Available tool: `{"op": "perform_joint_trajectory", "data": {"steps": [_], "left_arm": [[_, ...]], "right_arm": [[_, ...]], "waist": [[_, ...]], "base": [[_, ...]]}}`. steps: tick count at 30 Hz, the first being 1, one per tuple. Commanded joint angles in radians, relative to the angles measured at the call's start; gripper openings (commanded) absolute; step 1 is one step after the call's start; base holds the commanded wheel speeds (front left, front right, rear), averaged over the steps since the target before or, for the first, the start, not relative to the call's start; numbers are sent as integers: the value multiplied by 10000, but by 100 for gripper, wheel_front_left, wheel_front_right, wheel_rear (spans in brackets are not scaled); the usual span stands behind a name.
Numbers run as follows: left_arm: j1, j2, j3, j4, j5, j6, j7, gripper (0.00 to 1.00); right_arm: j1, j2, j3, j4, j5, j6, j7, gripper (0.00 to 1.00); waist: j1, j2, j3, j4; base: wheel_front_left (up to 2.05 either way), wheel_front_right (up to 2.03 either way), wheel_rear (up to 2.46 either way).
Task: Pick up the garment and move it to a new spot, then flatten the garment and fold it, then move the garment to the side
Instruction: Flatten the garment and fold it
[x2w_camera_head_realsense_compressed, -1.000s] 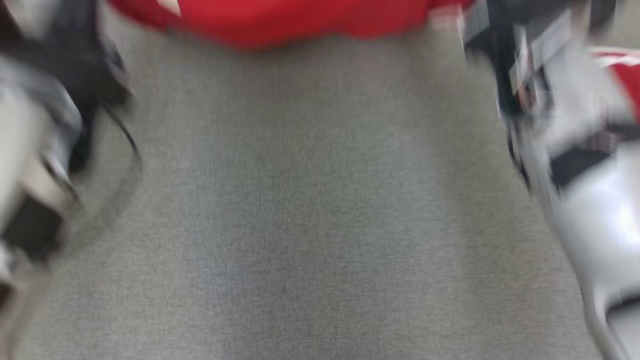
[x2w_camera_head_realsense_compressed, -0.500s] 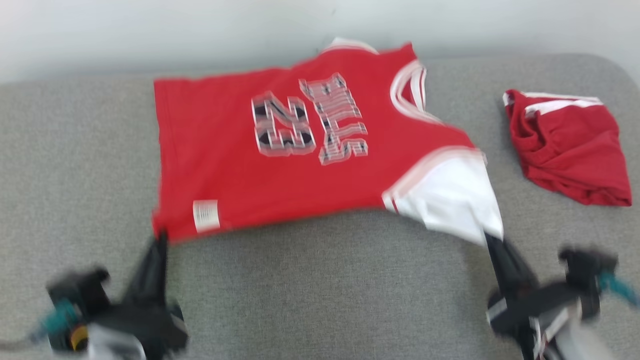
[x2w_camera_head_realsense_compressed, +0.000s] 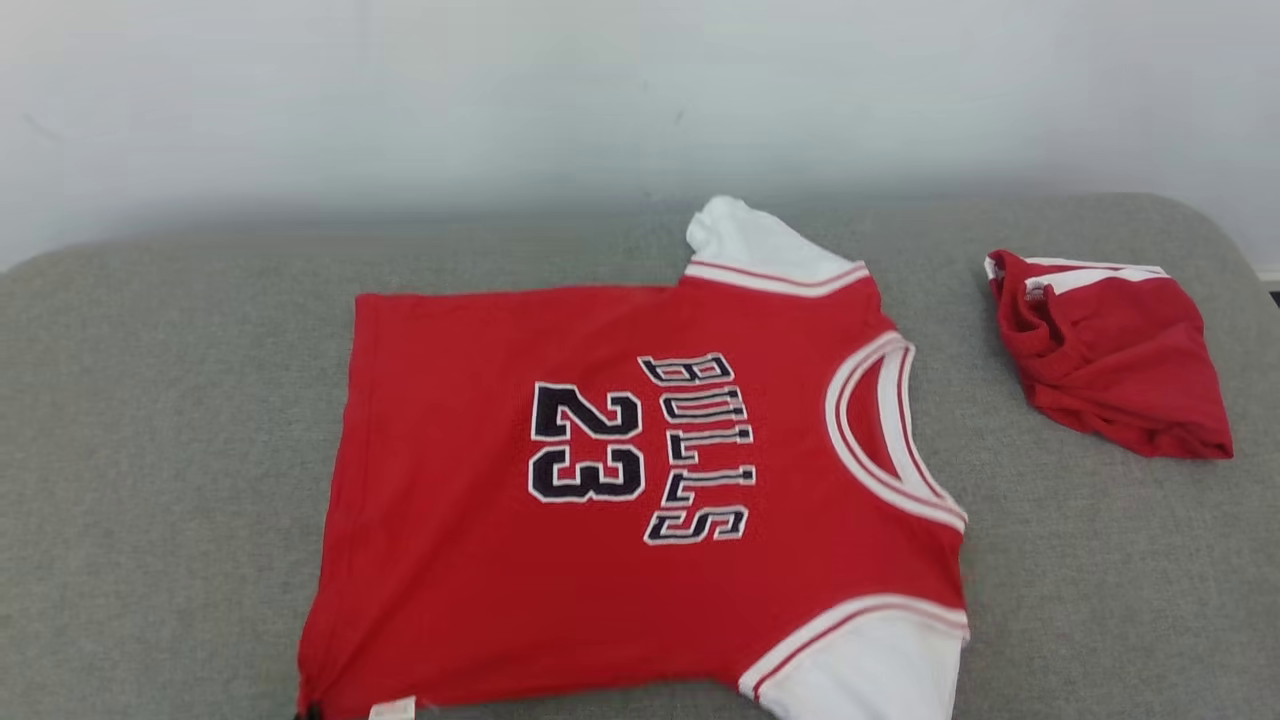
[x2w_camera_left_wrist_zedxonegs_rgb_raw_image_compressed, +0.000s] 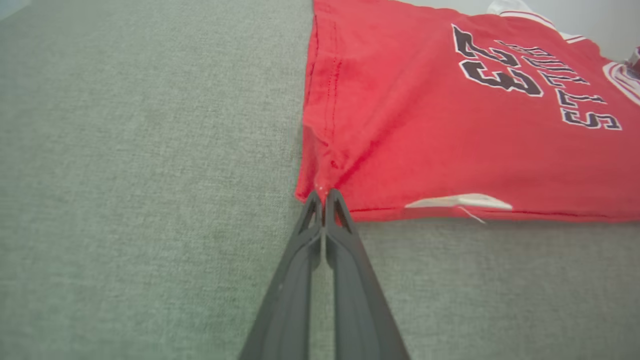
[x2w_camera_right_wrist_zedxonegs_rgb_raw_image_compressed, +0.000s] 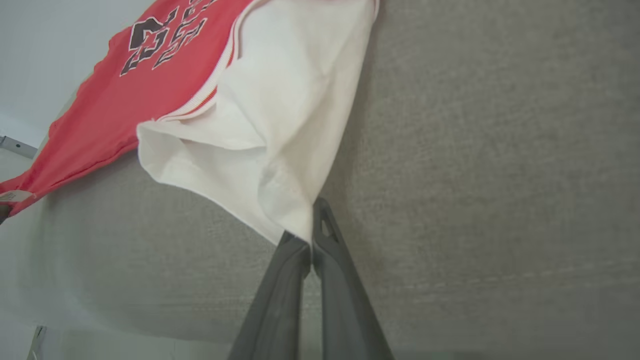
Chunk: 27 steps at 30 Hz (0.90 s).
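Note:
The garment, a red jersey (x2w_camera_head_realsense_compressed: 620, 470) with "BULLS 23" and white sleeves, lies spread face up on the grey padded surface (x2w_camera_head_realsense_compressed: 150, 450). In the left wrist view my left gripper (x2w_camera_left_wrist_zedxonegs_rgb_raw_image_compressed: 324, 192) is shut on the jersey's (x2w_camera_left_wrist_zedxonegs_rgb_raw_image_compressed: 450, 125) near hem corner, beside a white label (x2w_camera_left_wrist_zedxonegs_rgb_raw_image_compressed: 460, 201). In the right wrist view my right gripper (x2w_camera_right_wrist_zedxonegs_rgb_raw_image_compressed: 311, 232) is shut on the edge of the near white sleeve (x2w_camera_right_wrist_zedxonegs_rgb_raw_image_compressed: 270, 135), which is drawn up off the surface into a loose tent. The far sleeve (x2w_camera_head_realsense_compressed: 750, 245) lies flat towards the wall.
A second red garment with white trim (x2w_camera_head_realsense_compressed: 1110, 350) lies bunched at the right, apart from the jersey. A pale wall (x2w_camera_head_realsense_compressed: 600, 100) runs behind the surface. Bare grey fabric stretches to the jersey's left, and the surface's rounded corner (x2w_camera_head_realsense_compressed: 1200, 230) is at the far right.
The head camera has swung up from the bare grey surface to the whole jersey, so the picture has shifted. Both grippers keep their hold on the jersey.

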Motion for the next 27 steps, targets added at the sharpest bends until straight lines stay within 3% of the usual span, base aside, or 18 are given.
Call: {"op": "perform_joint_trajectory", "data": {"steps": [1, 8, 16, 22, 27], "left_arm": [[283, -119, 178, 81, 90, 43, -29, 0], [659, -325, 421, 137, 390, 6, -30, 0], [212, -297, 576, -219, 649, -141, -16, 0], [-898, -39, 537, -493, 818, -301, 413, 0], [-2338, -20, 398, -34, 940, -617, 965, 0]], "right_arm": [[395, 149, 23, -202, -219, 13, 118, 0], [827, 428, -298, -840, -726, 13, 362, 0], [16, 376, -995, -2238, -958, 13, 606, 0], [-1583, -115, -1139, -2877, -1188, 13, 1419, 0], [-3790, -462, -1141, -1793, -1327, 13, 1904, 0]], "waist": [[2, 3, -138, 63], [2, 3, -111, 33], [2, 3, -120, 72], [2, 3, 134, 75], [2, 3, 481, 63]], "base": [[0, 0, 0], [0, 0, 0], [0, 0, 0], [0, 0, 0], [0, 0, 0]]}}
